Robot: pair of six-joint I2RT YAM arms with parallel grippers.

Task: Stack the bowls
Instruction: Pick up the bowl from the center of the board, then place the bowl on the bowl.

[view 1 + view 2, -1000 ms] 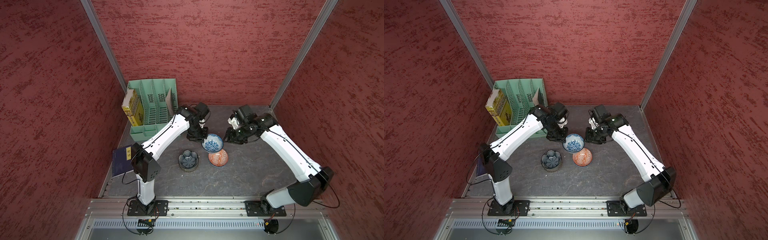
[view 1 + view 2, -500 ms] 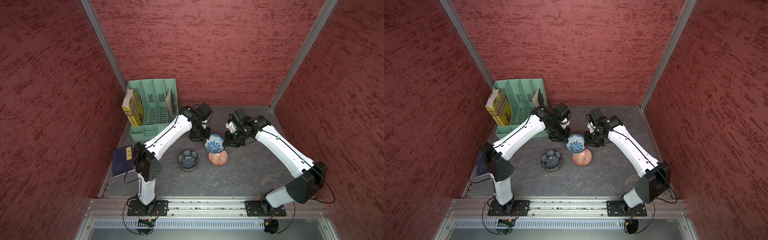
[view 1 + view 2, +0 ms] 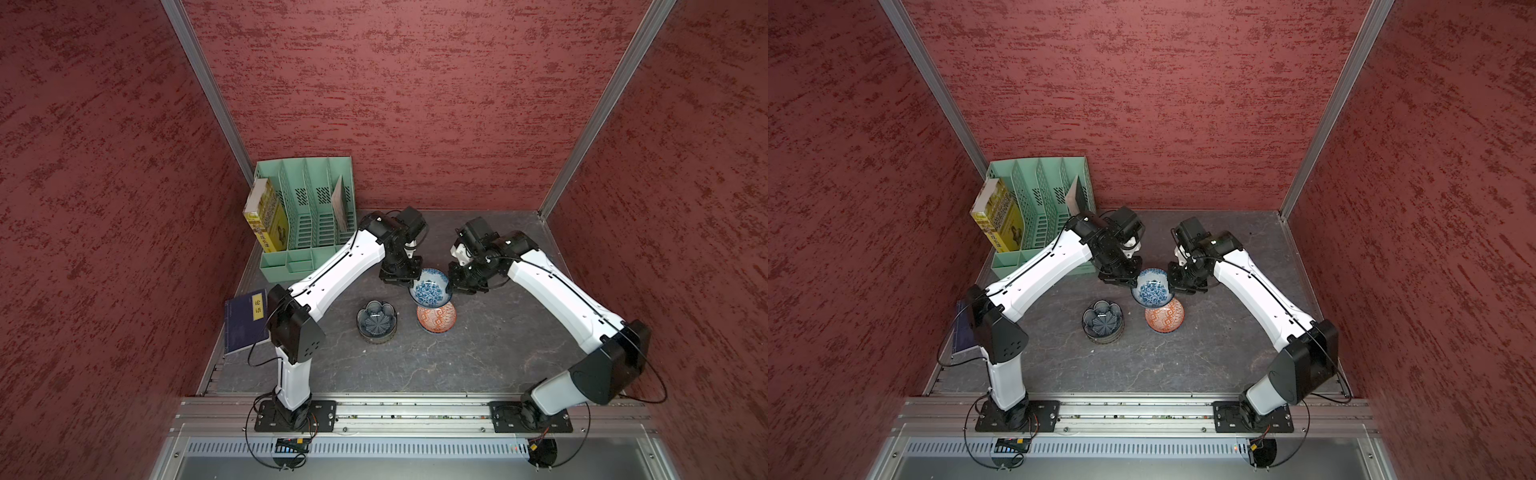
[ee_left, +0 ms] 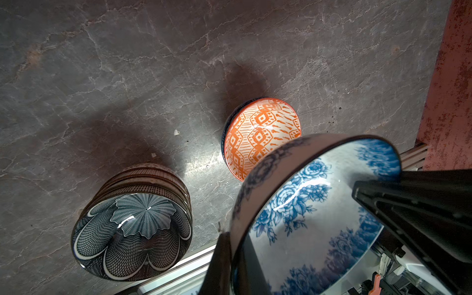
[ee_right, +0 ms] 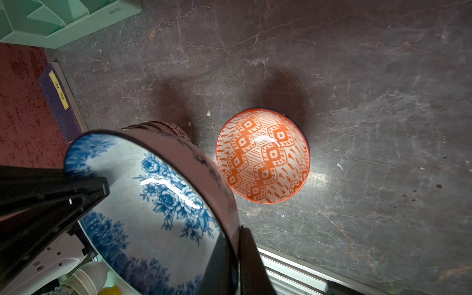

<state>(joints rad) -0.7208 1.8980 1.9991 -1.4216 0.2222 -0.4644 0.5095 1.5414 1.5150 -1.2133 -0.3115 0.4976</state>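
Blue-white bowl is held lifted just behind the orange-red bowl, its rim pinched on opposite sides by the clenched left gripper and right gripper — likely for a handover — with the flower-topped stack beside that orange-red bowl

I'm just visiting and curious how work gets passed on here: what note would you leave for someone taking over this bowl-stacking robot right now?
Left end effector: shut on the blue-white bowl at its rim.
Right end effector: shut on the opposite rim.
Bowls: that bowl is held off the table between both arms. The orange bowl sits in a dark blue bowl on the table close by. A stack topped by the dark flower bowl stands beside it.
Done: several bowls nested in the stack, count unclear.
Left: add the blue-white, orange and dark blue bowls.
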